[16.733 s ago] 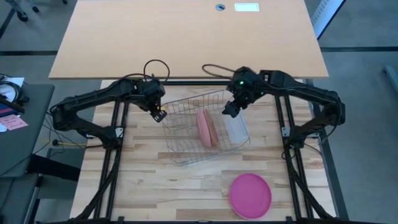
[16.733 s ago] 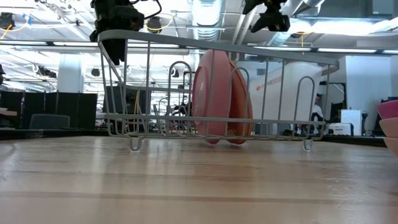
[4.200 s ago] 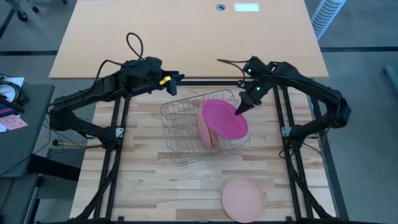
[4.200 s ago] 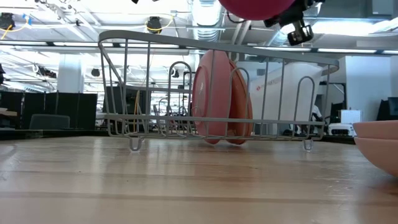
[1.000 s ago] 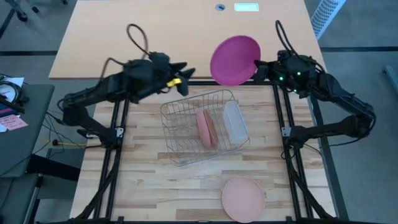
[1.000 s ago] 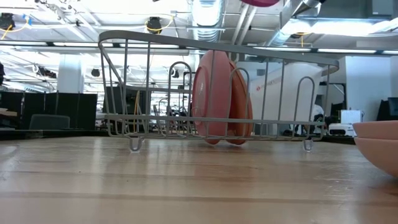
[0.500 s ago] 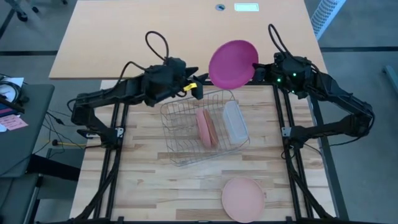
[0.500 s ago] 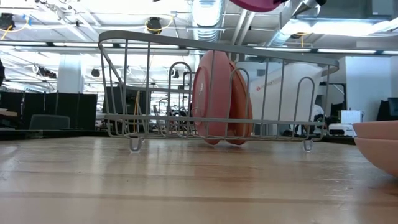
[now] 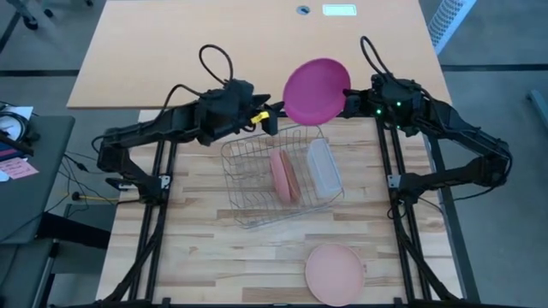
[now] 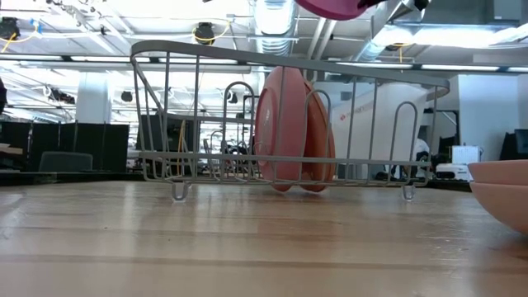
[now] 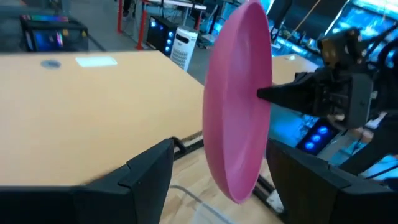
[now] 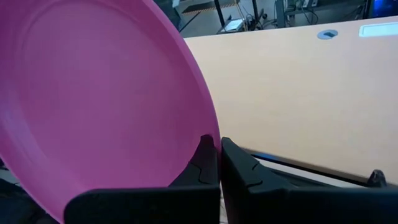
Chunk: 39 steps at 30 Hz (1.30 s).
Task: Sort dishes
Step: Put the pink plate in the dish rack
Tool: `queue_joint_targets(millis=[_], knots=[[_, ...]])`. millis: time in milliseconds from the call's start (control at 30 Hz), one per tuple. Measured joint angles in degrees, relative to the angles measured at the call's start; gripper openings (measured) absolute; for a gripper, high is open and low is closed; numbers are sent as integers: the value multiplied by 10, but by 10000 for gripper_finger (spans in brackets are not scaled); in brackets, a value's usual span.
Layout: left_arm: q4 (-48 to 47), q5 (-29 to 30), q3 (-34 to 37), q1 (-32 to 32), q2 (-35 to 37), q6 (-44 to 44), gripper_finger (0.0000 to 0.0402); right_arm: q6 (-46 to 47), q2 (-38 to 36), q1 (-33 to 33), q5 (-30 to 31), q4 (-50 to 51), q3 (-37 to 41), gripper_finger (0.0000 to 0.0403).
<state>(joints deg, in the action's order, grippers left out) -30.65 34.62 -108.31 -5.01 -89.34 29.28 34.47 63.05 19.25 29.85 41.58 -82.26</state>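
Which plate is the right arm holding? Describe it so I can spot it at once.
Start at the wire rack mid-table. Above its far edge, the right gripper pinches a plate by the rim, held in the air. It is bright magenta; the racked plates and the plate at the table's near edge are salmon-orange.

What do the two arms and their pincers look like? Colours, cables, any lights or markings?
Both arms are dark, jointed links on black frame posts. The left arm carries a looping black cable and a yellow tag near its pincer. The right arm has a similar cable loop and green lights at the wrist. The right pincer has two flat, angular black fingers.
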Motion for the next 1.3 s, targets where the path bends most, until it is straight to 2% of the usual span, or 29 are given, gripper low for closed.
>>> queue_joint_targets(millis=[133, 267, 467, 767, 1167, 1300], knots=[[-5, -29, 0, -14, 5, 30, 252, 4, 0, -6, 1, 0, 0, 0], [-4, -55, 0, -26, 7, 14, 252, 13, 7, -9, 0, 0, 0, 0], [-6, -127, 0, -40, 7, -6, 252, 35, 20, -21, -13, -1, 0, 0], [-61, -89, 0, -41, 8, -7, 252, 49, 34, -43, -15, -1, 0, 0], [-86, -104, 0, -54, 8, -46, 250, 42, 38, -43, -15, -1, 0, 0], [-85, -116, 0, -60, 8, -47, 227, 41, 38, -42, -15, 0, 0, 0]])
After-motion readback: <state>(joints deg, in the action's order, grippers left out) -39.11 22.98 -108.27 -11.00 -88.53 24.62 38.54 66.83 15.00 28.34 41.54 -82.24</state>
